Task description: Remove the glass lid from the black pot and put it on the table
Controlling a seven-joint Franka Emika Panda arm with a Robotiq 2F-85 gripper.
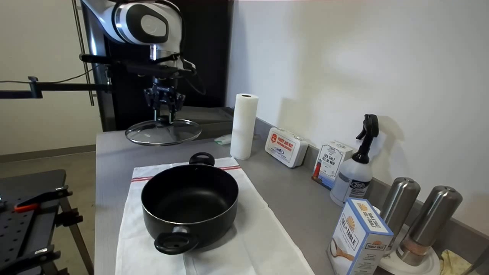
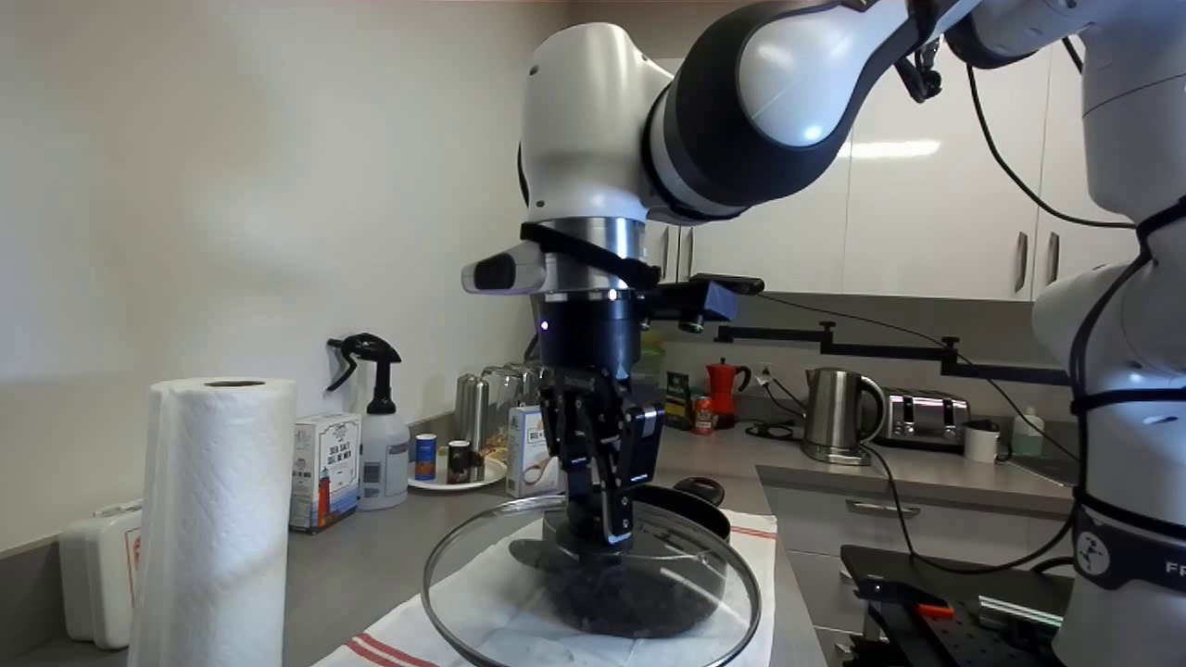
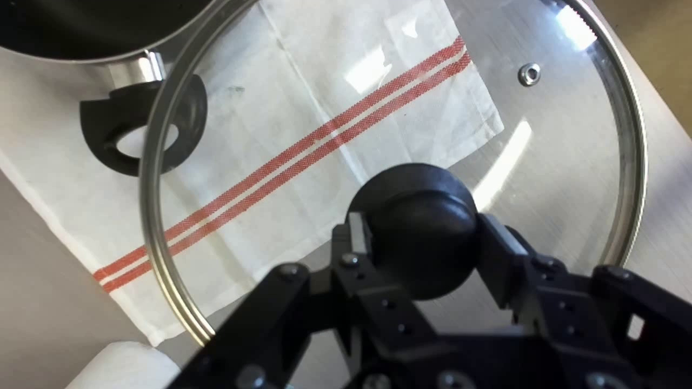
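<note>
The glass lid (image 1: 147,134) hangs level above the grey table (image 1: 110,191), off the black pot (image 1: 190,193). My gripper (image 1: 163,115) is shut on the lid's black knob, with one finger on each side of it, as the wrist view shows for the gripper (image 3: 424,237) and lid (image 3: 551,162). The pot stands uncovered on the white cloth (image 1: 263,240), its inside bare. In an exterior view the lid (image 2: 741,593) is nearest the camera and the pot (image 2: 687,508) shows partly behind and through it. The wrist view catches only the pot's edge (image 3: 92,32) and one handle.
A paper towel roll (image 1: 244,126) stands near the lid by the wall. A first aid kit (image 1: 286,147), sea salt box (image 1: 332,162), spray bottle (image 1: 353,172), table salt box (image 1: 359,236) and steel cylinders (image 1: 429,225) line the wall side. A black metal frame (image 1: 30,217) stands beside the table.
</note>
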